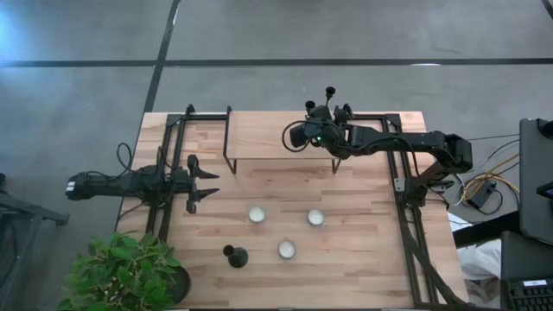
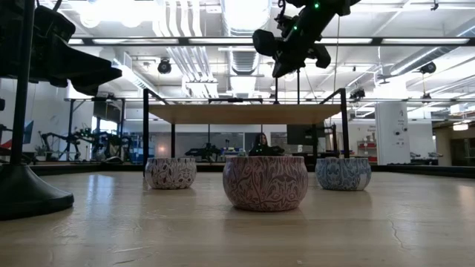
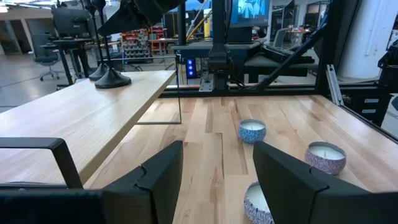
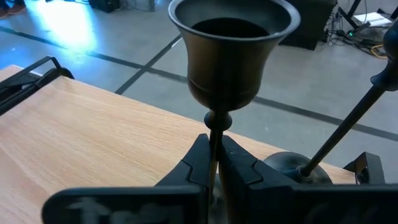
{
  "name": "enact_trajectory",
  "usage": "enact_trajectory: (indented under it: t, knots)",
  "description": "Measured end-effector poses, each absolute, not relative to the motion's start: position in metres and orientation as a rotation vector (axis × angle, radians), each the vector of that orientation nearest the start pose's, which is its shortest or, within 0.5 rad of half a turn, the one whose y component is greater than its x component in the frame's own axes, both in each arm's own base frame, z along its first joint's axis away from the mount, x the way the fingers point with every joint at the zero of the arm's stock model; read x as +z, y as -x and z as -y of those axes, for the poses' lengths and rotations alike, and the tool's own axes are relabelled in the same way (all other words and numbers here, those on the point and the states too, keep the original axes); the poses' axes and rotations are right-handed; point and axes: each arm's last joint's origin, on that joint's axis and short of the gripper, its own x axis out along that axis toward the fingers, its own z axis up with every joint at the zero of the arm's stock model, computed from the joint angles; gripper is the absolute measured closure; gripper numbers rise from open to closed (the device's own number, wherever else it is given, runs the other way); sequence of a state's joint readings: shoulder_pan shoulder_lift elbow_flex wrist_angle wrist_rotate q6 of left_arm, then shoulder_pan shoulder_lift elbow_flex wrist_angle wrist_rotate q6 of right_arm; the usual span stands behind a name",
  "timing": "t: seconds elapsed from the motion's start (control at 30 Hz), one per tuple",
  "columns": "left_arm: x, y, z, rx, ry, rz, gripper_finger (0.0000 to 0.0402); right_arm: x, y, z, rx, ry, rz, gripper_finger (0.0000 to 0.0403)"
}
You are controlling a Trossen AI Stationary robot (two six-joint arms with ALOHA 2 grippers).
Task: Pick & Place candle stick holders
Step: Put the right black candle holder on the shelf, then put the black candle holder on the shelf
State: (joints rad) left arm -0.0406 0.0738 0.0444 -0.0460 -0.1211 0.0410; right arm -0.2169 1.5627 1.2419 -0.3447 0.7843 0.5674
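Note:
My right gripper point(image 1: 313, 117) is over the raised wooden shelf point(image 1: 268, 138) at the table's far side, shut on a black candle stick holder point(image 4: 231, 50) with its cup up. A second holder point(image 4: 348, 124) stands right beside it on the shelf by its round base; two holders' bases show on the shelf in the left wrist view point(image 3: 112, 78). Another holder point(image 1: 235, 256) stands on the table near the front edge; it also shows in the low view point(image 2: 26, 189). My left gripper point(image 1: 203, 183) waits open and empty at the table's left. My right gripper pinches the holder's thin stem point(image 4: 214, 134), just below the cup, between its two fingers point(image 4: 196, 162). The fingers lie across the stem, about level. The holder is upright. Its base is hidden by the gripper, so I cannot tell whether it rests on the shelf.
Three patterned candle tins point(image 1: 257, 214), point(image 1: 316, 218), point(image 1: 287, 250) stand mid-table between the shelf and the front edge. A potted plant point(image 1: 125, 272) stands at the front left corner. Black frame rails point(image 1: 402, 186) run along both sides.

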Motion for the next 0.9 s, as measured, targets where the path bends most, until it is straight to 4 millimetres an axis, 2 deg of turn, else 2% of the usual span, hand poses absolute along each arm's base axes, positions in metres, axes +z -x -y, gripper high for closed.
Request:
enact_trajectory:
  t: [0.2,0.9]
  knots:
    - [0.1685,-0.0996,0.0006,0.079,-0.047,-0.077,0.02,0.2923,-0.3262,0.0928,-1.113,-0.297,-0.378,0.0376]
    - [0.1685,-0.0996,0.0006,0.079,-0.047,-0.077,0.02,0.2927,-0.3263,0.0927,-1.099,-0.259,-0.393,0.0257]
